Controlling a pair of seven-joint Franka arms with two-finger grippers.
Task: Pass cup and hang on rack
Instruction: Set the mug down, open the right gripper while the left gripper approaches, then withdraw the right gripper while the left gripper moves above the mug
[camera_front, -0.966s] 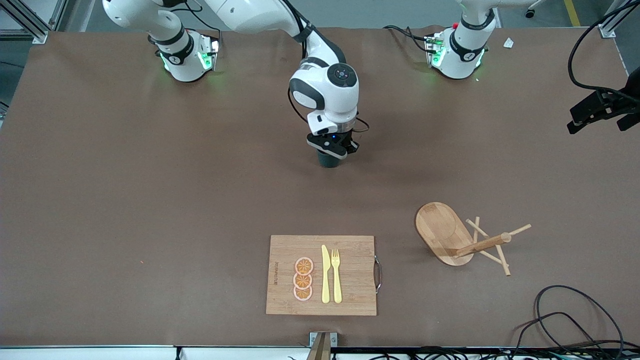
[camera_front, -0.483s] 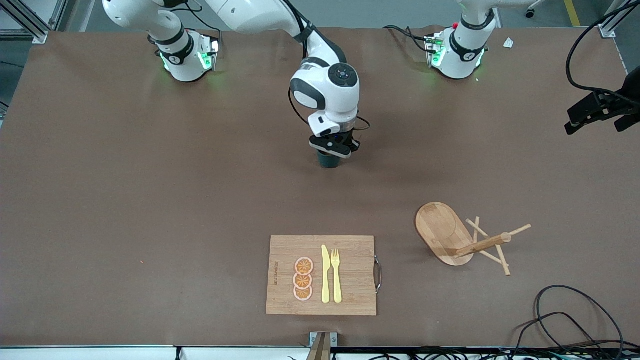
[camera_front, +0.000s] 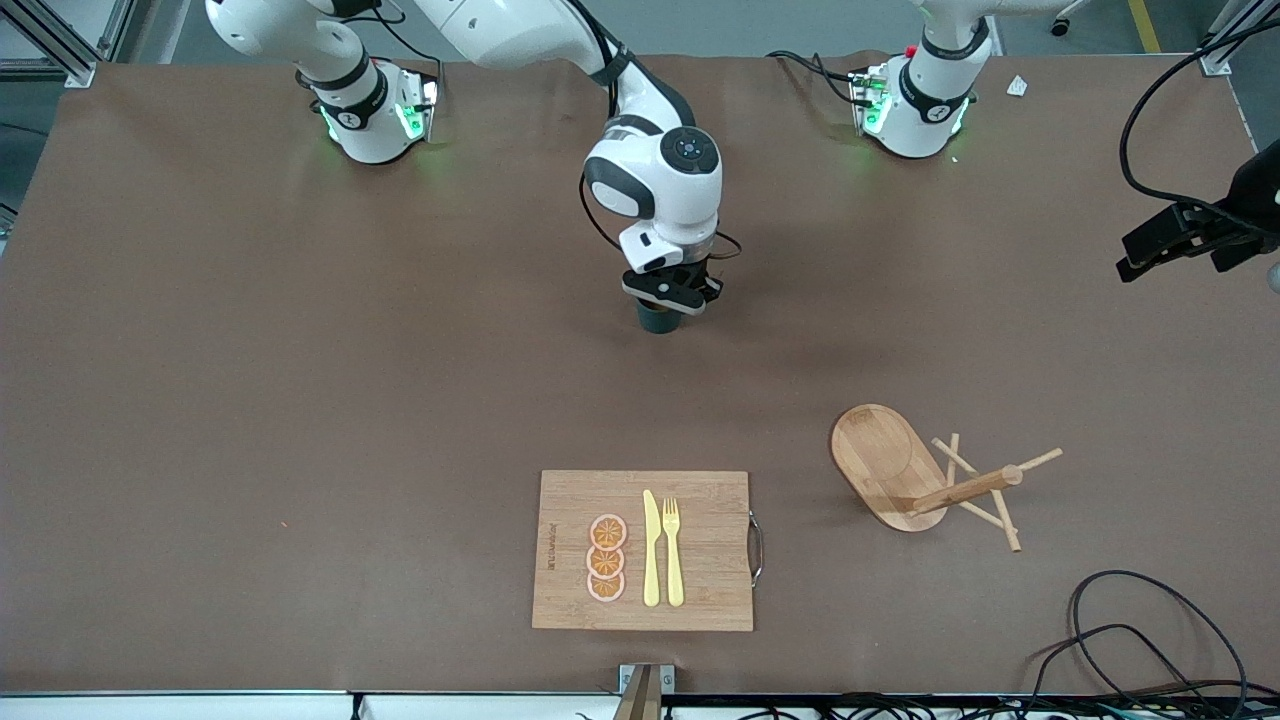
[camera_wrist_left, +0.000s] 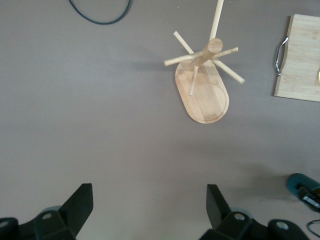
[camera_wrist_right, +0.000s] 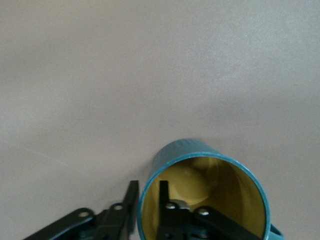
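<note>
The cup (camera_wrist_right: 202, 195) stands on the tabletop (camera_front: 300, 400); the right claw (camera_wrist_right: 146, 205), straddling its rim, has just loosened, fingers slightly apart. The left claw (camera_wrist_left: 150, 212) waits wide open, holding nothing.

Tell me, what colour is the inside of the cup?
Mustard yellow inside the cup, with a dark teal outside. The right wrist view shows it best.

Bare bench (camera_front: 300, 400) surrounds the cup (camera_front: 657, 319), blocked only above by the right gripper (camera_front: 668, 300) straddling its rim.
</note>
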